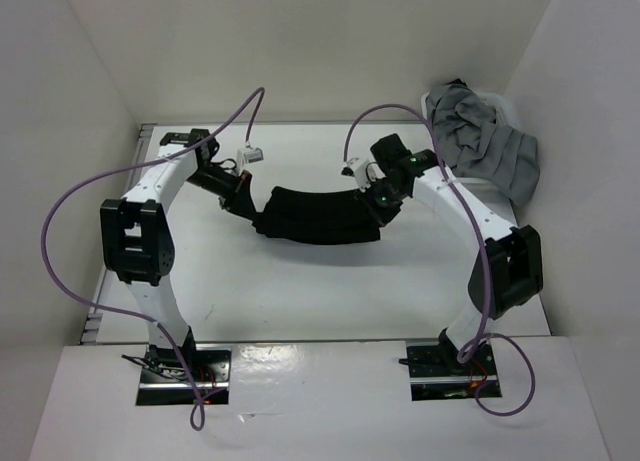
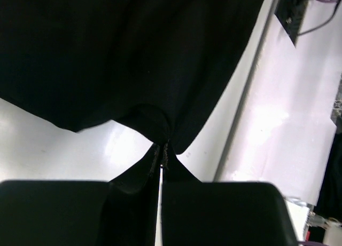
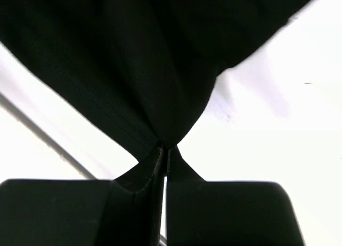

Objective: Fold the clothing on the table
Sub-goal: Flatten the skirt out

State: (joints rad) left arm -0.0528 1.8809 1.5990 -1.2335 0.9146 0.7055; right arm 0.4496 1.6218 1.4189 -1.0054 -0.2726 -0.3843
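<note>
The black clothing hangs stretched between my two grippers above the middle of the white table, sagging in a curve. My left gripper is shut on its left end, and in the left wrist view the jaws pinch a bunched corner of the clothing at the left gripper. On the other end my right gripper is shut too. Black clothing fans out from the pinched tips of the right gripper in the right wrist view.
A heap of grey garments lies over a white bin at the back right corner. White walls close in the table on the left, back and right. A metal rail runs along the table's left edge.
</note>
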